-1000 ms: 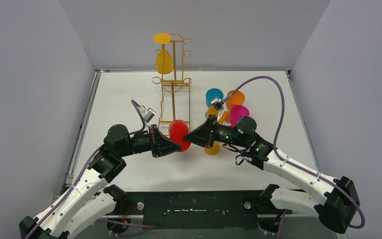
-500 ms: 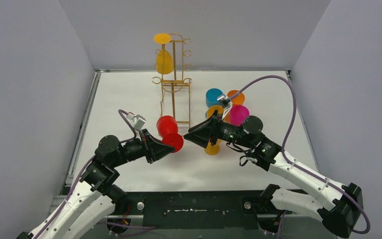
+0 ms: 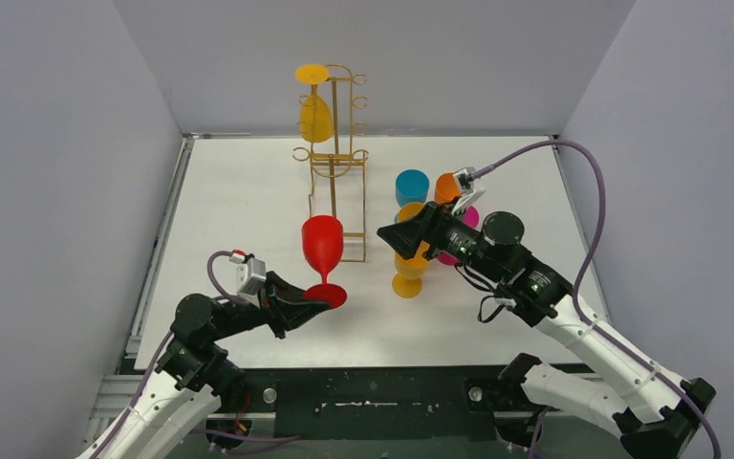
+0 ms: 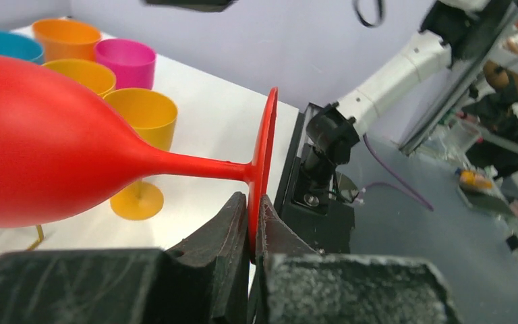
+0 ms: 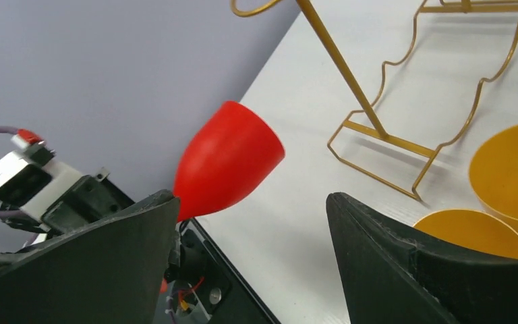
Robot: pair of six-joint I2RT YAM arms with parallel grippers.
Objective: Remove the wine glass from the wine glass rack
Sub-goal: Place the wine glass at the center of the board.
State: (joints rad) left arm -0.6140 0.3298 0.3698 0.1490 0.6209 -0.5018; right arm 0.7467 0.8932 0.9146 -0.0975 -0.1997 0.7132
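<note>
A red wine glass (image 3: 322, 245) lies level in the air in front of the gold wire wine glass rack (image 3: 337, 164), apart from it. My left gripper (image 3: 321, 301) is shut on the edge of its round foot (image 4: 264, 152), and the foot sits high over the table. In the left wrist view the red bowl (image 4: 40, 135) fills the left side. My right gripper (image 3: 387, 232) hangs open to the right of the glass, touching nothing. In the right wrist view the red bowl (image 5: 233, 158) lies beyond its spread fingers (image 5: 141, 243). A yellow wine glass (image 3: 314, 117) hangs upside down on the rack's top.
A cluster of glasses stands to the right of the rack: teal (image 3: 411, 185), orange (image 3: 451, 185), magenta (image 3: 461, 218) and yellow (image 3: 408, 260), right under my right arm. The rack's wire base (image 5: 411, 138) lies on the white table (image 3: 239, 191). Grey walls enclose three sides.
My right gripper opened, let go of the red glass and pulled back to the right. My left arm drew back toward the near edge, swinging the glass round.
</note>
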